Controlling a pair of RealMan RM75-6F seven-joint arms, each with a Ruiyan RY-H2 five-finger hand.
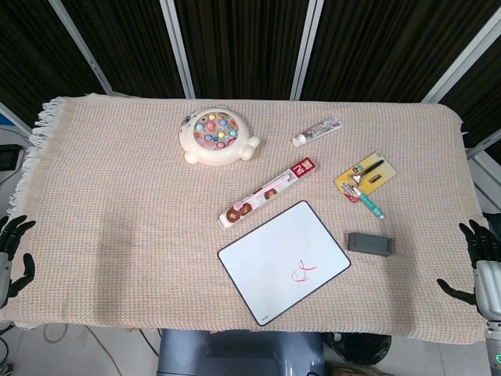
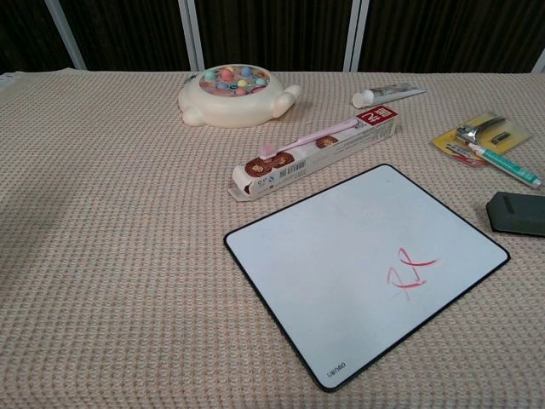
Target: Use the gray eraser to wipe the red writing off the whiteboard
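A coarse, matt woven cloth [image 2: 111, 256] in beige covers the desk, with a white fringe [image 1: 35, 133] at its nine o'clock edge. The whiteboard [image 2: 341, 247] is smooth with a slight sheen, framed by a thin black rim. The eraser [image 2: 517, 212] looks matt dark grey. The toy [image 2: 234, 92] is glossy cream plastic. The toothbrush box [image 2: 328, 146] is printed card. At two o'clock, a yellow card [image 2: 477, 136] carries shiny metal clippers [image 2: 477, 129].
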